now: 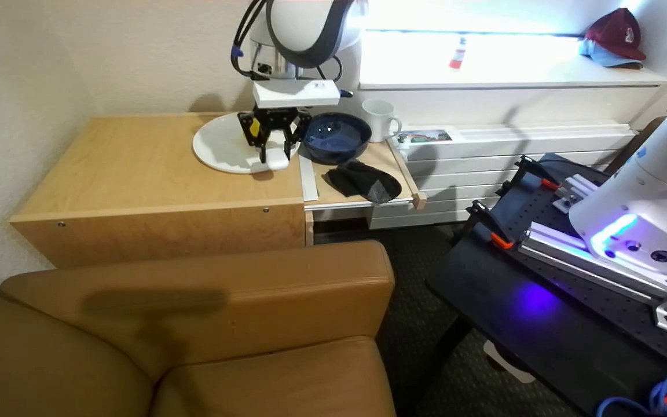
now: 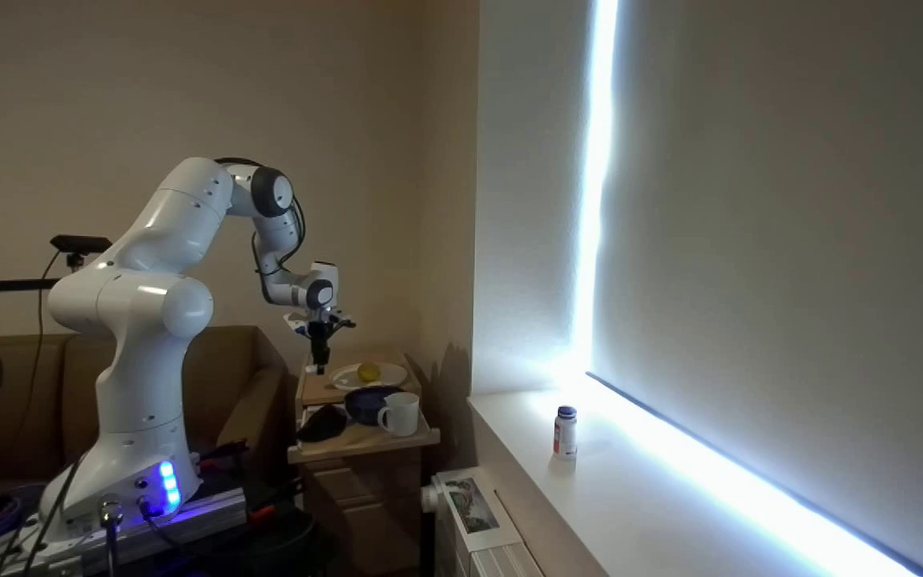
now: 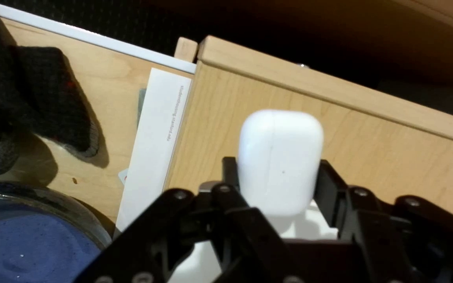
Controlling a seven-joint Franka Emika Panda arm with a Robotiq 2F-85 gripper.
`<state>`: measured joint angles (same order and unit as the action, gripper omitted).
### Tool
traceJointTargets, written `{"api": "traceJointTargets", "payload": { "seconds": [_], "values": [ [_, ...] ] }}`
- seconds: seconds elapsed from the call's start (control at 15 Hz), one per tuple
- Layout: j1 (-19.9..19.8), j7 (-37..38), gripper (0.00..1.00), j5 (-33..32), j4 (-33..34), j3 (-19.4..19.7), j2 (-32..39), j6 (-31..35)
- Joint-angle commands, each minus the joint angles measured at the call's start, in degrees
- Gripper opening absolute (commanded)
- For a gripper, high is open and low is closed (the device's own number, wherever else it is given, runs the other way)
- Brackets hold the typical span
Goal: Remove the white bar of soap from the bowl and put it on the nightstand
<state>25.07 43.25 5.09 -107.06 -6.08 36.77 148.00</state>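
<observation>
Going from the left in an exterior view, first is the table (image 1: pixel 125 174), then the white plate (image 1: pixel 220 145), partly hidden behind the jaws. Of the yellow fruit (image 1: pixel 255 127), only a small piece is visible there. The jaws hold the white soap (image 1: pixel 277 158) between them, seemingly raised above the table. Next comes the blue bowl (image 1: pixel 336 139), cut off in the wrist view, then the dark cloth (image 1: pixel 363 181) and the white mug (image 1: pixel 376 123).

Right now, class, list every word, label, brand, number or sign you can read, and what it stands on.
"studenthousing.stanford.edu": on the white paper strip in the wrist view.
Bottle label: too small to read.
Maroon cap emblem: too small to make out.
Dark oval mark on the robot's base: too small to read.
</observation>
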Motion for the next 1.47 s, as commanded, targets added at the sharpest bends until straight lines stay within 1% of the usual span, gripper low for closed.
{"api": "traceJointTargets", "payload": {
  "seconds": [0.0, 0.13, 0.4, 0.73, 0.87, 0.93, 1.0, 1.07, 1.2, 1.27, 1.4],
  "values": [
    [-0.04, 0.17, 0.25, 0.40, 2.11, 0.50, 3.29, -0.59],
    [0.18, 0.78, 0.25, 0.62, 2.77, 0.80, 4.92, -0.20],
    [-0.39, 0.69, 0.25, 1.84, 3.86, 0.16, 7.26, 0.60],
    [-1.28, -0.61, 0.25, 4.88, 5.32, -1.67, 8.57, 1.42],
    [-0.95, -0.30, 0.25, 5.45, 5.43, -1.58, 8.63, 1.02],
    [-0.87, -0.12, 0.73, 5.72, 5.61, -1.59, 8.73, 0.42],
    [-0.97, -0.48, 0.77, 5.79, 5.46, -1.73, 8.62, -0.29],
    [-0.66, -0.30, 0.82, 5.39, 5.37, -1.36, 8.52, -0.92],
    [-0.50, -0.13, 0.96, 5.07, 5.20, -1.03, 8.34, -1.47],
    [-0.39, 0.04, 1.00, 4.92, 5.08, -0.82, 8.12, -1.63],
    [-0.54, -0.41, 1.00, 4.67, 4.35, -0.90, 6.78, -2.75]
  ]
}}
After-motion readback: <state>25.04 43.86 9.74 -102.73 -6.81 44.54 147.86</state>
